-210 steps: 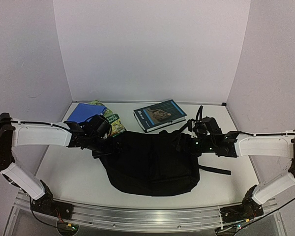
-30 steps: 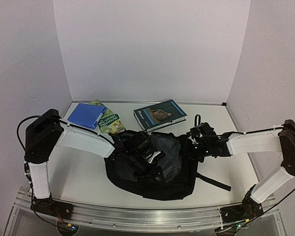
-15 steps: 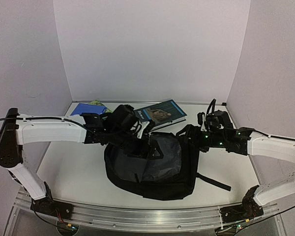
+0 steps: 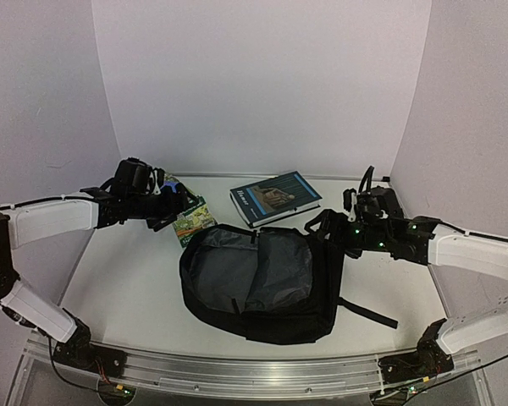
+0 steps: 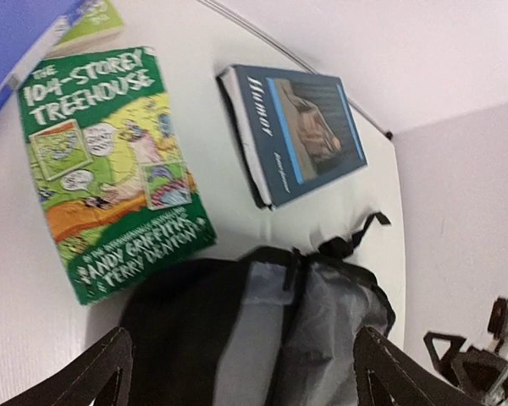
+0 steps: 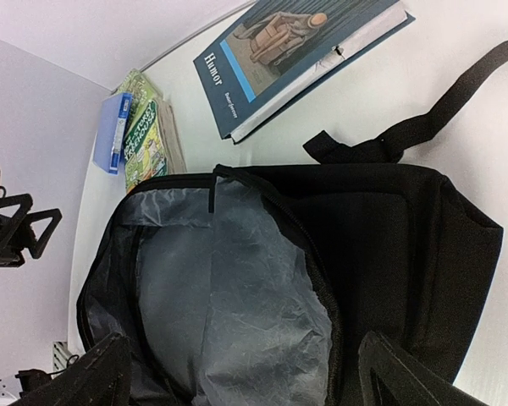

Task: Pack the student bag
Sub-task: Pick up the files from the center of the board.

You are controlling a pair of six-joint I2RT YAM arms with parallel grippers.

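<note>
The student bag (image 4: 262, 283) lies flat mid-table, a black backpack unzipped so its grey lining (image 6: 237, 288) shows. My left gripper (image 4: 176, 203) hovers open at the back left over a green "104-Storey Treehouse" book (image 5: 110, 169); in the left wrist view the left gripper (image 5: 250, 381) holds nothing, with the bag's top edge (image 5: 262, 279) below it. My right gripper (image 4: 343, 230) stands open by the bag's upper right corner, near the carry strap (image 6: 440, 114). In the right wrist view the right gripper (image 6: 254, 381) is empty above the lining.
A dark blue "Humor" book (image 4: 275, 197) lies behind the bag. A blue folder (image 6: 110, 131) rests at the back left beside the green book (image 4: 193, 222). A shoulder strap (image 4: 368, 311) trails off the bag's right side. White walls close three sides.
My left gripper let go, opened and pulled out of the bag to the back left above the green book. The right gripper opened too and rose slightly. The bag stays gaping.
</note>
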